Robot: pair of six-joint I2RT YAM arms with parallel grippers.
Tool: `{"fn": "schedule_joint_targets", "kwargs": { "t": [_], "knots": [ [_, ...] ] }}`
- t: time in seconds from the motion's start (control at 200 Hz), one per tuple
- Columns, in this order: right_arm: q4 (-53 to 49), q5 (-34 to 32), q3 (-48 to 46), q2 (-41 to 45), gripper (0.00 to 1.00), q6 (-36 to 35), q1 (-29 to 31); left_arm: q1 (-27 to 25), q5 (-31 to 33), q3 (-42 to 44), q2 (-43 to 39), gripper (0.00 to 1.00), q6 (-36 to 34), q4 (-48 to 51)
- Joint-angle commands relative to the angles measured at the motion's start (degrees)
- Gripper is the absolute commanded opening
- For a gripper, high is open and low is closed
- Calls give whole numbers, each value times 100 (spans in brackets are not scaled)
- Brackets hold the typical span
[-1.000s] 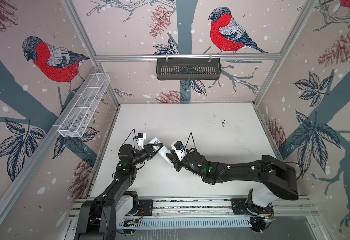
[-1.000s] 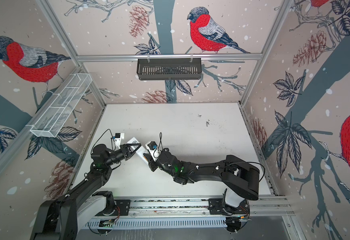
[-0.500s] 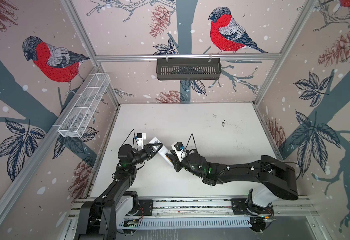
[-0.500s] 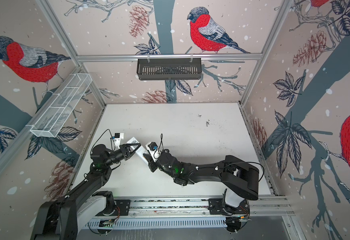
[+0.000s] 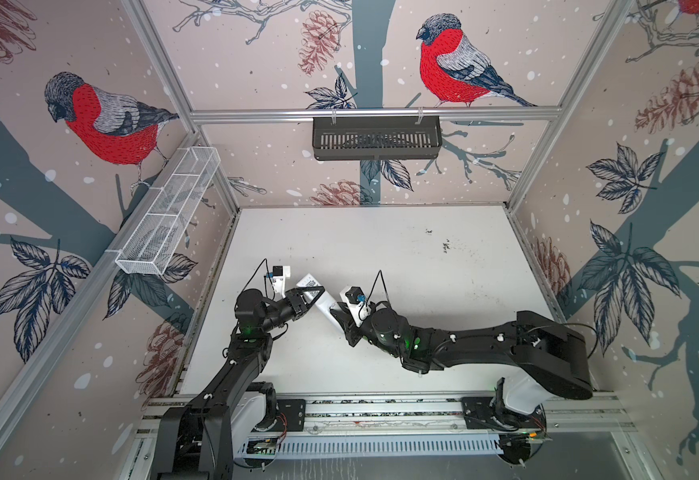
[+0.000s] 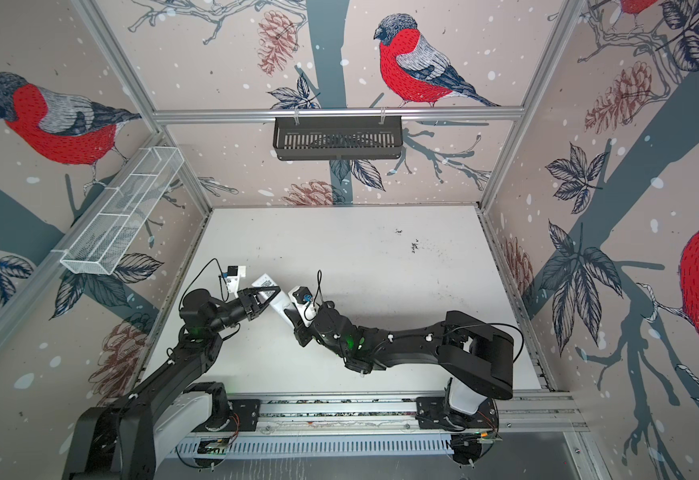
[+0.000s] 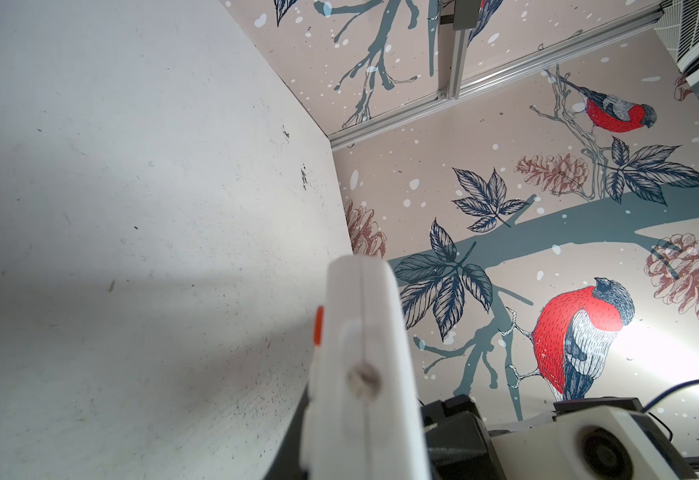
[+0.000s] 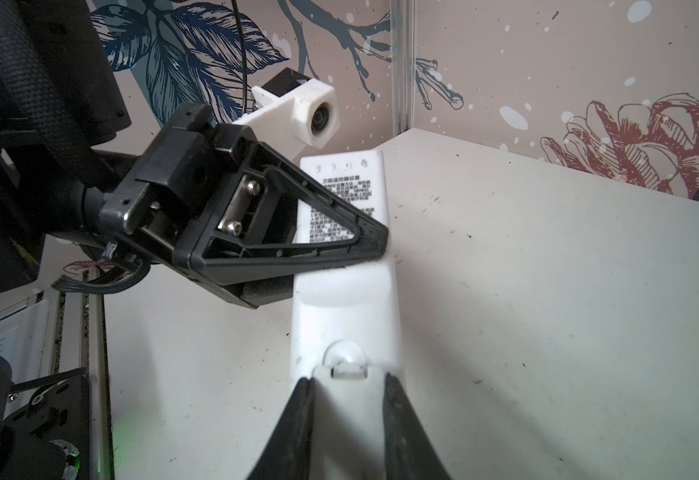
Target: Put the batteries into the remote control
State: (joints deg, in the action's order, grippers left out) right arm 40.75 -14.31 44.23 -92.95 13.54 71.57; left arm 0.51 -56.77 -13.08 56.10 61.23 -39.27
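The remote control (image 5: 325, 308) (image 6: 280, 306) is a slim white bar held just above the table between both arms, its plain back with a printed label (image 8: 341, 208) facing up. My left gripper (image 5: 312, 293) (image 6: 269, 293) (image 8: 364, 249) is shut across its labelled half. My right gripper (image 5: 338, 318) (image 6: 293, 319) (image 8: 347, 380) is shut on the separate battery cover over the opposite end, one finger on each long edge. The left wrist view shows the remote (image 7: 364, 332) edge-on with an orange button (image 7: 318, 328). The batteries are out of view.
A black slotted basket (image 5: 376, 137) hangs on the back wall and a white wire basket (image 5: 169, 216) on the left wall. The arms' mounting rail (image 5: 381, 411) runs along the table's front edge. Patterned walls enclose the white table (image 5: 401, 257).
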Motion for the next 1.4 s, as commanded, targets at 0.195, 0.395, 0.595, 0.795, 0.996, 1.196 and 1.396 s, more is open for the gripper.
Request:
{"fn": "schedule_joint_targets", "kwargs": {
  "t": [0.195,0.395,0.595,0.795,0.996,1.196,1.396],
  "knots": [
    [-44,-187,-94,-34,27,-456,173,10,-36,-44,-31,0,38,-309],
    [158,-155,-276,-34,27,-613,183,19,-70,-50,-59,0,54,-325],
    [226,-147,-398,9,29,-678,173,24,-90,-52,-74,0,57,-336],
    [205,-48,-345,132,48,-704,166,20,-80,-62,-64,0,26,-321],
    [150,268,-407,533,64,-622,90,23,-44,-66,-72,0,-53,-251],
    [6,1584,-668,1146,80,146,-586,14,-44,-120,-140,0,-205,-143],
    [-413,3770,-482,1185,84,920,-1665,-55,-84,-41,-347,0,-235,-422]
  ]
}}
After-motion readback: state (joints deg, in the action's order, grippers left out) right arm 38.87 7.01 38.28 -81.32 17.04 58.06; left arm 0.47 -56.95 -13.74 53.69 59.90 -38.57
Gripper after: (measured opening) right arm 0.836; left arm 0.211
